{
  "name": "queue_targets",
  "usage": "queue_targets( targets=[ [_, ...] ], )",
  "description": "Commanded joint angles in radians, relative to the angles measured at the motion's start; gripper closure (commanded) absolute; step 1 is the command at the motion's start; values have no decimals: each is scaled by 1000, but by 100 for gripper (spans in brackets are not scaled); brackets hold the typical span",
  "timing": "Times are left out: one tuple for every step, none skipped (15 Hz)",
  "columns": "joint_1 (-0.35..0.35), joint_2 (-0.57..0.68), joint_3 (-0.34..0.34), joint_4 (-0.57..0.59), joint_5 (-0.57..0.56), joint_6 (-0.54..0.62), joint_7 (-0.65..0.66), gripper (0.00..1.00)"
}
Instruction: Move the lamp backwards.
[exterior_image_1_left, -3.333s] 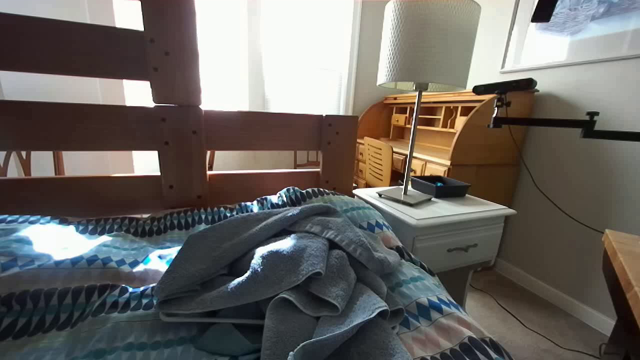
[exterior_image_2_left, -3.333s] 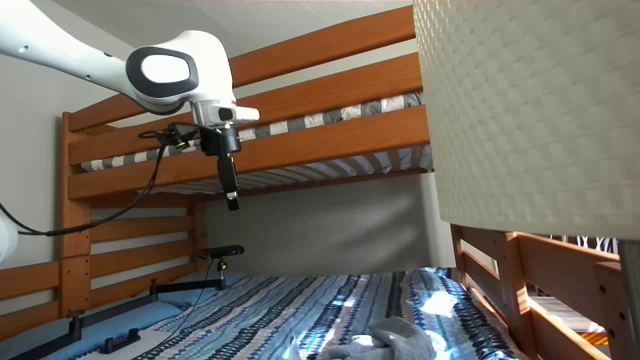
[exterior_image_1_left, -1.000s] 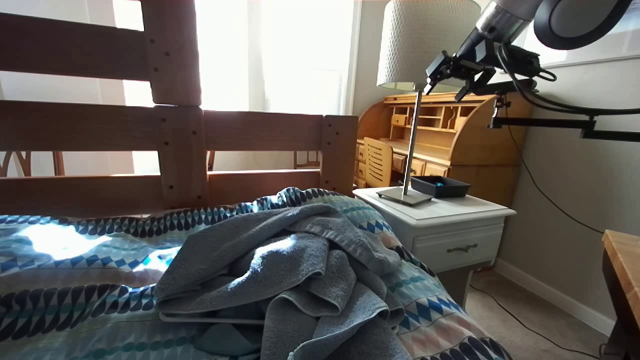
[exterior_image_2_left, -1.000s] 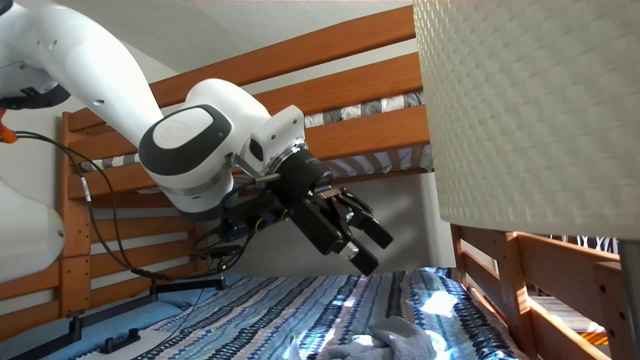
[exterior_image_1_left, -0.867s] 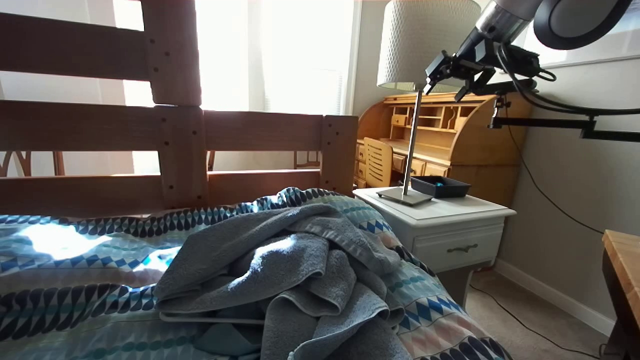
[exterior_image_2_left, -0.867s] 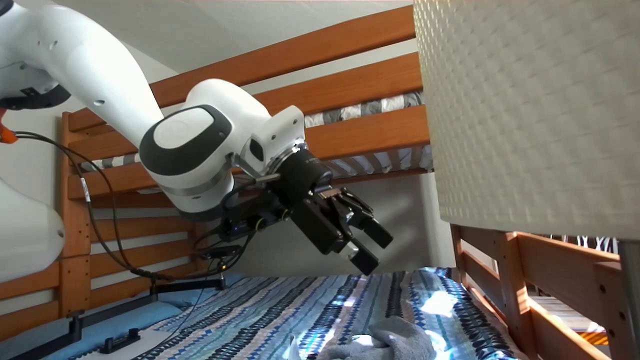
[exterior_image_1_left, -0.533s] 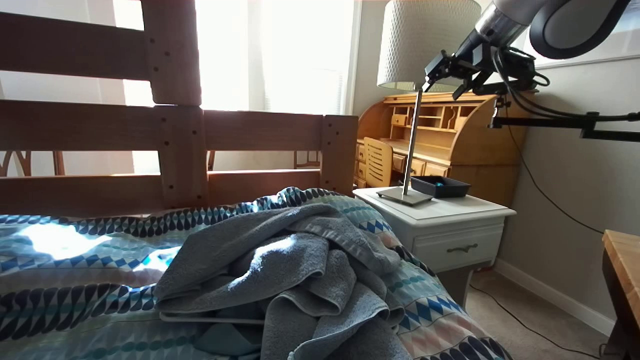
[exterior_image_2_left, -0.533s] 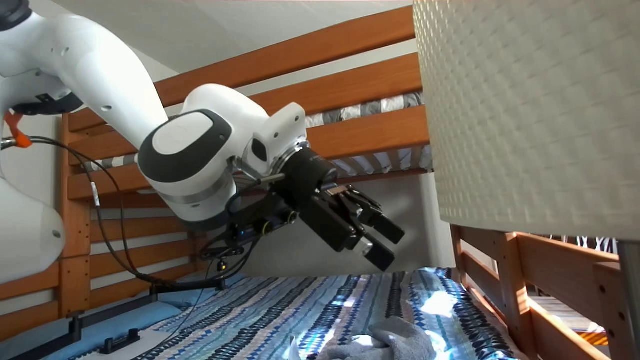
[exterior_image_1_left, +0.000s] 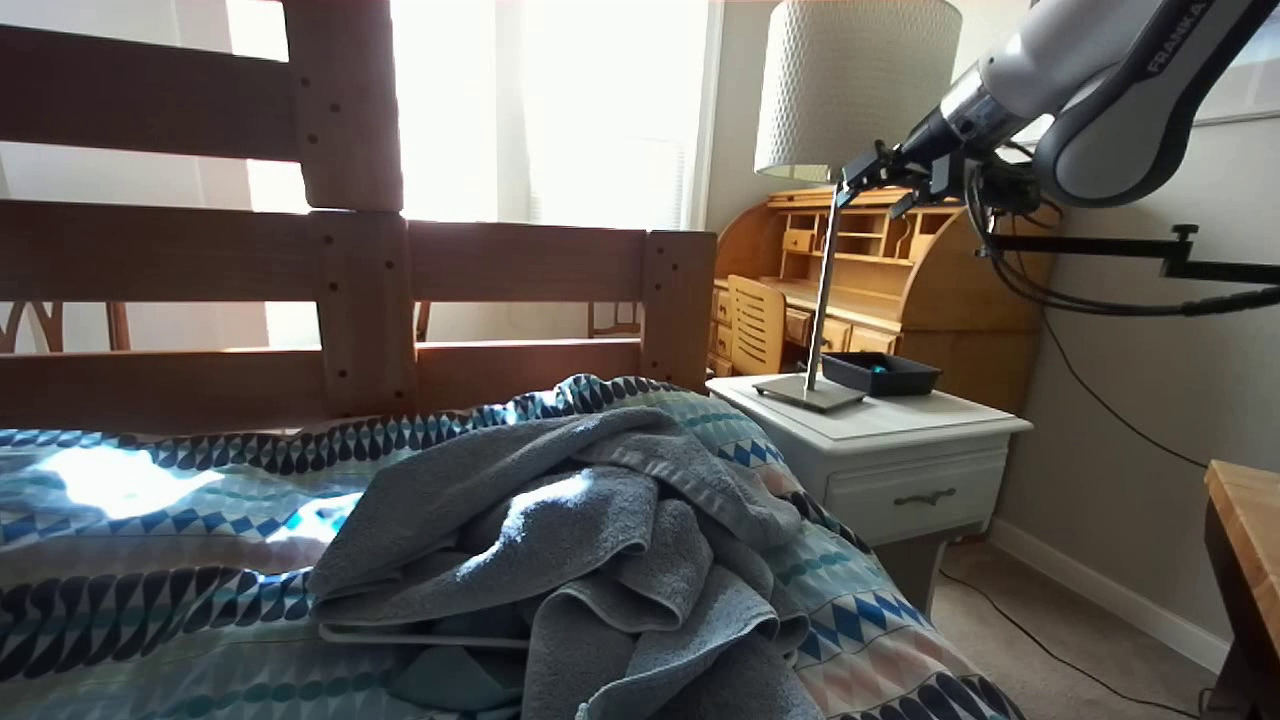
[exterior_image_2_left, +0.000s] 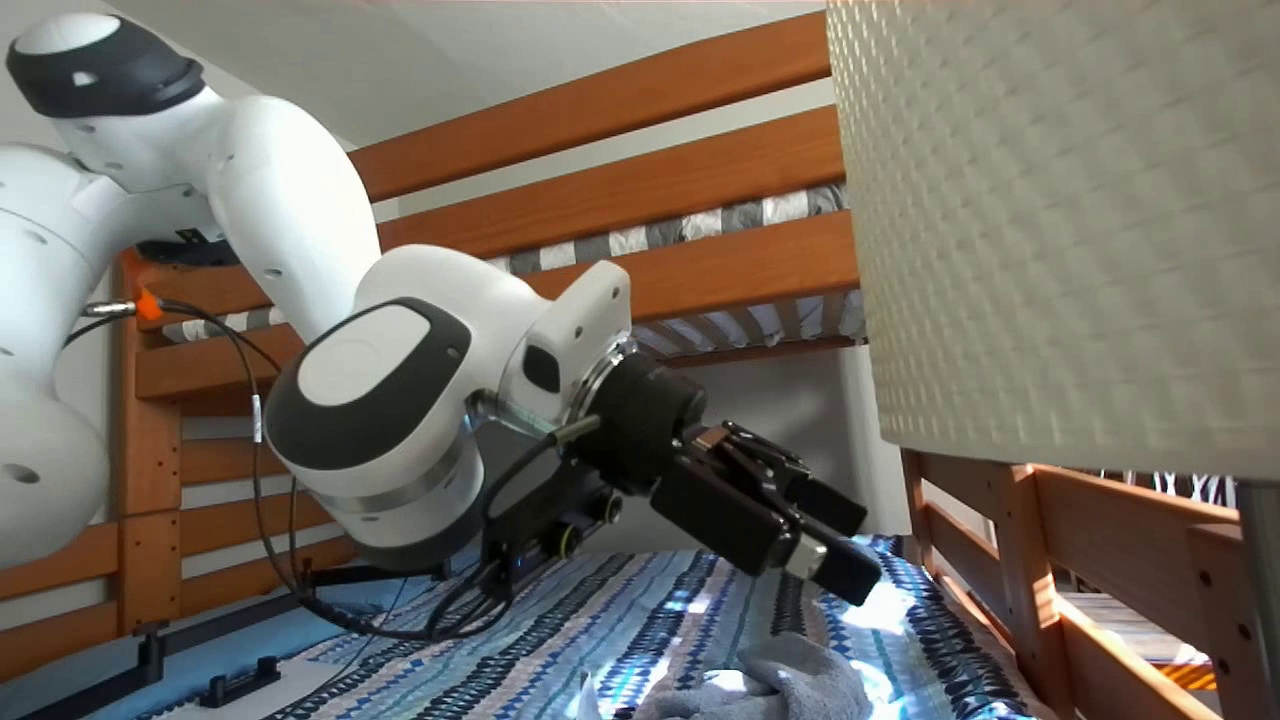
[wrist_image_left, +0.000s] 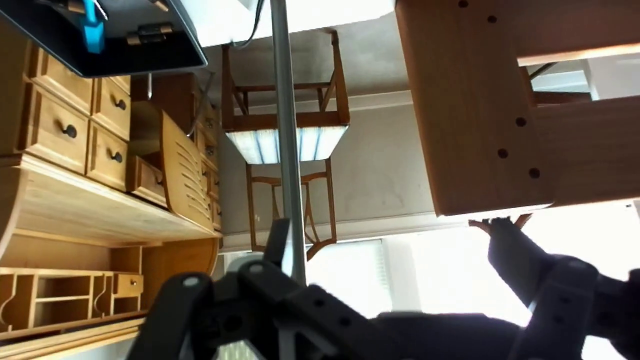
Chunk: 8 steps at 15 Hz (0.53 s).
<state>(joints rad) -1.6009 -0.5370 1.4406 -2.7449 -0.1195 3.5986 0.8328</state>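
Metal and slim, the stem (exterior_image_1_left: 818, 325) rises from a flat base (exterior_image_1_left: 812, 397) to an off-white shade (exterior_image_1_left: 858, 90). Together they make the lamp (exterior_image_1_left: 829, 255), which stands on the white desk (exterior_image_1_left: 940, 420) with a black tray (exterior_image_1_left: 905, 383) just beside its base.

The hand (wrist_image_left: 392, 232) is up by the top of the stem, just below the shade; in an exterior view one tip overlaps the metal. Its fingers (wrist_image_left: 515, 260) are spread wide, with nothing clamped between them. In the wrist view the stem runs close along one finger rather than down the middle of the gap. Whether the two touch, I cannot tell.

I take the step in hand to be the approach: getting round the stem for a hold. No grip is made, so the shift backwards seems to lie ahead.

Next, the hand probably needs to move across until the stem sits squarely between the fingers, then close and slide the lamp over the desk. With a hold that high, a brisk pull could tip it, so slow and level would be wise. The tray may get in the way, and a dark cord (wrist_image_left: 257, 22) at the desk's edge, if it is the lamp's, could drag.
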Motion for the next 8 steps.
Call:
queue_targets(
  targets=[
    [-218, -137, 205, 0, 42, 182, 21, 0],
    [-271, -171, 248, 0, 59, 254, 21, 0],
    [-318, -191, 287, -1, 74, 317, 21, 0],
    [-369, -150, 369, -1, 198, 371, -97, 0],
    [-411, -236, 378, 14, 149, 425, 10, 0],
    [-463, -184, 458, 24, 249, 458, -103, 0],
    [-503, -205, 493, 38, 273, 491, -99, 0],
    [-536, -222, 529, 52, 306, 514, -102, 0]
  ],
)
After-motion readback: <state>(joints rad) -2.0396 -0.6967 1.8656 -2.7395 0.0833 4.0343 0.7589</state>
